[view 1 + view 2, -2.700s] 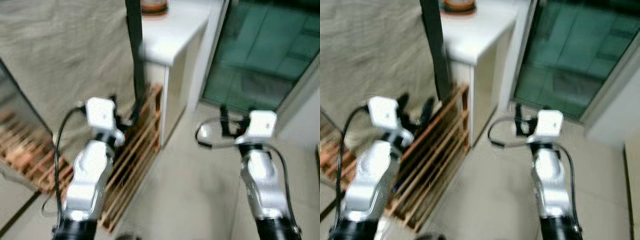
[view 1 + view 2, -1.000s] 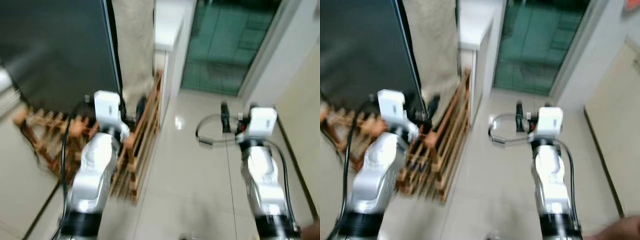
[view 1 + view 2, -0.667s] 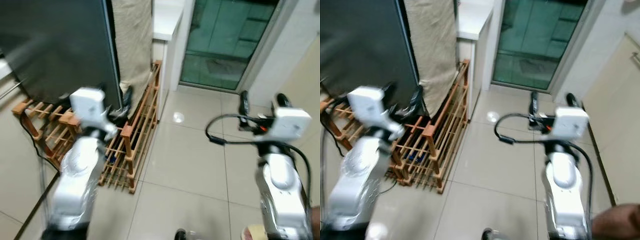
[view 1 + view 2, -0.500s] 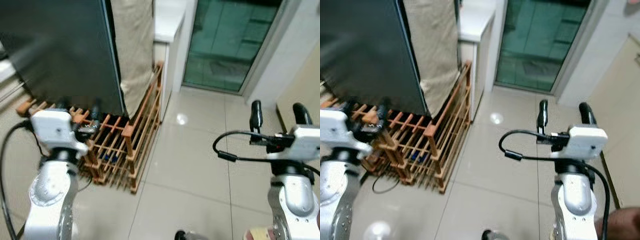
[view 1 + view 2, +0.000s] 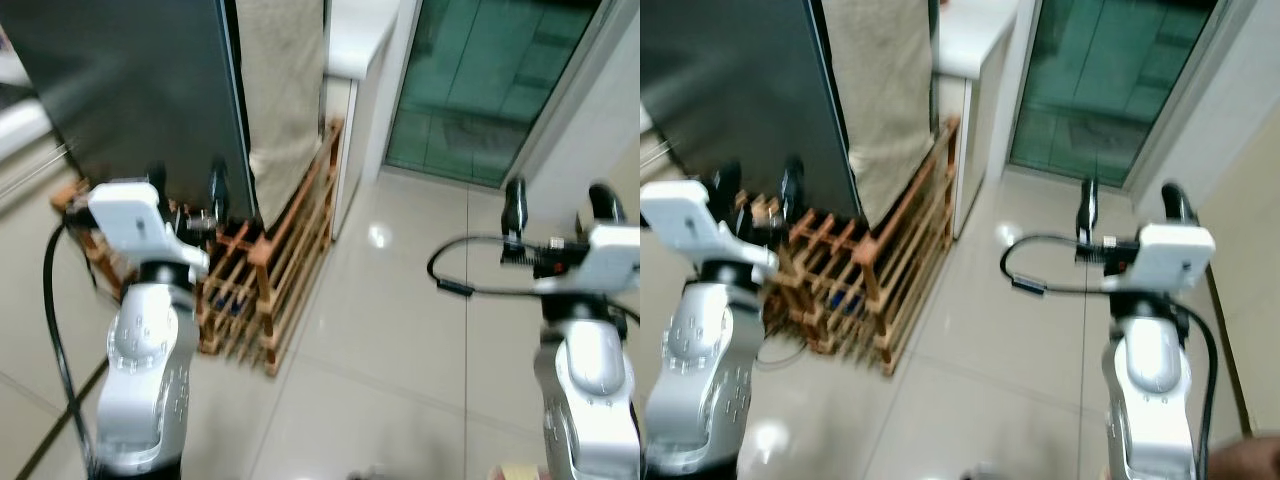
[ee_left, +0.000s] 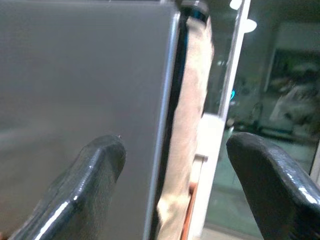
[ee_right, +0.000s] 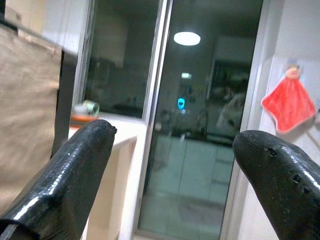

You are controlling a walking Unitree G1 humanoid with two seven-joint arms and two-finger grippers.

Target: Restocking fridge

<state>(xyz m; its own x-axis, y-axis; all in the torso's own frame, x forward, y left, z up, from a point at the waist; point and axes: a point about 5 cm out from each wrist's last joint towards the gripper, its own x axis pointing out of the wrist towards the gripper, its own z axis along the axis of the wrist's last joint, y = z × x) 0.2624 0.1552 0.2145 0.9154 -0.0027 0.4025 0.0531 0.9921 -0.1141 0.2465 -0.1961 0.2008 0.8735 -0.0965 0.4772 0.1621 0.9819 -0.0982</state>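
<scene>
Left gripper (image 5: 185, 187) fingers spread, empty, mid-left of frame in front of the dark fridge (image 5: 130, 90), whose top and left side are cropped. Right gripper (image 5: 558, 205) also spread and empty, at right over bare tile floor (image 5: 390, 340). Wooden rack (image 5: 275, 265) at the fridge's foot is motion-blurred, contents unreadable; beige cloth (image 5: 285, 90) hangs beside the fridge.

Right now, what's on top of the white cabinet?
From the right wrist view, a small can-like thing lies on the white cabinet, on something orange. The cloth hides the cabinet's near end.
</scene>
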